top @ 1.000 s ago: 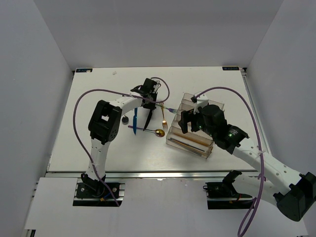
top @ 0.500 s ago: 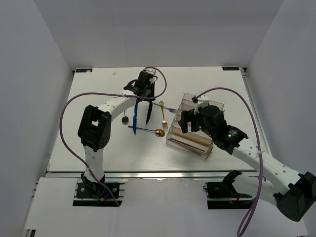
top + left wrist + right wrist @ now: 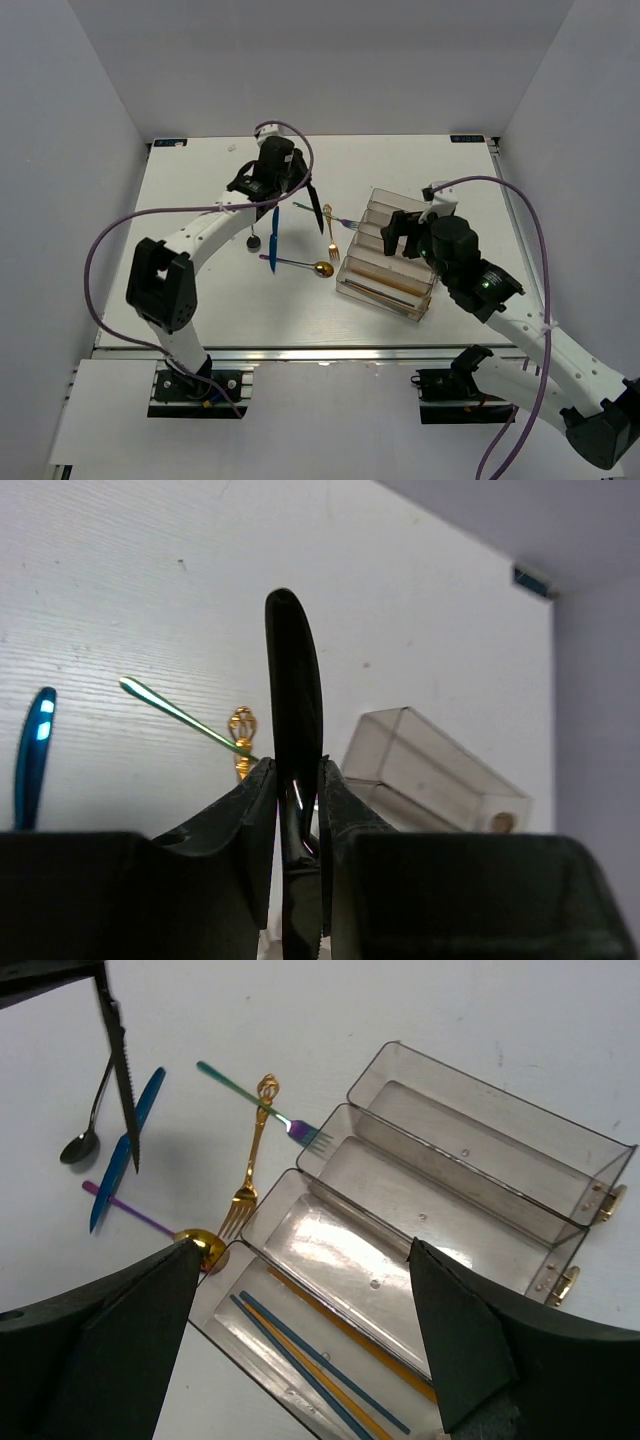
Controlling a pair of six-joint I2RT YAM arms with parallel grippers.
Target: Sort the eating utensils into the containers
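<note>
Your left end effector [image 3: 296, 775] is clamped on black knife [image 3: 292, 680], now lifted straight up off counter [image 3: 200, 290] (a second ago it was low among the cutlery). Right end effector [image 3: 302, 1260] is spread wide and has shifted back over tray [image 3: 470, 1090]. Pick looks done; carry to a compartment remains.

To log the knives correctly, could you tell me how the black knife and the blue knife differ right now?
The black knife is black, and the blue knife is blue. The black knife is clamped in the left tool and raised off the table, while the blue knife lies flat on it, ungripped. Both are slim knives outside the tray.
</note>
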